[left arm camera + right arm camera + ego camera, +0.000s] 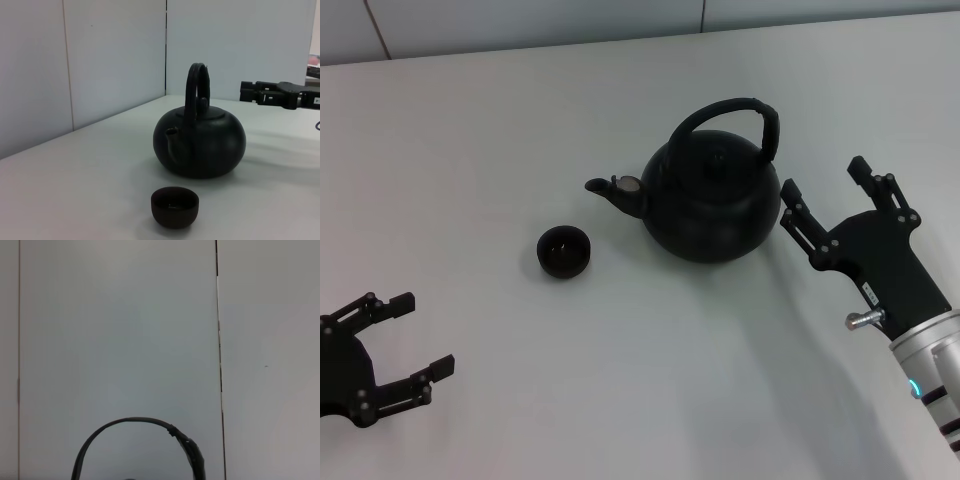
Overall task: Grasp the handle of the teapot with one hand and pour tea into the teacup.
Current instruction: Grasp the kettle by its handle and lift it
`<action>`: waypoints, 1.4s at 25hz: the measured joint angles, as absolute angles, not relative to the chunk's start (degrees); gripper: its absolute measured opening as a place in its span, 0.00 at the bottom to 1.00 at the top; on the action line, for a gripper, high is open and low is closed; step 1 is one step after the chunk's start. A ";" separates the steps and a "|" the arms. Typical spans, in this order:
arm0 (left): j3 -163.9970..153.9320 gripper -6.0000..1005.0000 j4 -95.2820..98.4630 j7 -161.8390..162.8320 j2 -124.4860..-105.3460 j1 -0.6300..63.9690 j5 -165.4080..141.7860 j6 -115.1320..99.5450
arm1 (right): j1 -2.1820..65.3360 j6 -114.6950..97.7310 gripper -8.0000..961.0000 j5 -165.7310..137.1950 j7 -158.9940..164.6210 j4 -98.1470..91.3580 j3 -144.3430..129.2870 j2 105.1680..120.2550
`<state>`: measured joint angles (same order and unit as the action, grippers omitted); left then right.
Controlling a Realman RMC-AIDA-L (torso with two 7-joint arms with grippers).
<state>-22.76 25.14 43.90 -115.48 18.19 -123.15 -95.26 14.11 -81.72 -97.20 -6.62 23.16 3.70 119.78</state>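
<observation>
Teapot (712,200) upright mid-table (620,380), spout toward teacup (564,251) just beside. Likely heavy, rigid, matte. Best hold: top of arched handle (740,108). Right pincer (830,200) spread wide, near pot; left pincer (405,345) wide, idle.

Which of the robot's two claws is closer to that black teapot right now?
The right. The right gripper sits open just beside the teapot, on the side away from its spout. The left gripper is open too, far off at the table's near edge, beyond the teacup.
</observation>
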 joint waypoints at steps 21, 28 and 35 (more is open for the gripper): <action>-22.67 0.86 25.04 43.68 -115.72 17.84 -122.31 -96.34 | 21.13 -74.54 0.85 -96.67 -6.30 20.69 7.33 119.61; -22.12 0.86 25.12 43.67 -115.75 17.66 -122.14 -96.47 | 23.55 -72.27 0.85 -96.67 -6.21 19.96 8.41 119.43; -21.27 0.86 24.82 43.68 -115.79 18.03 -122.14 -96.62 | 24.04 -71.48 0.85 -96.67 -6.18 19.74 8.44 119.43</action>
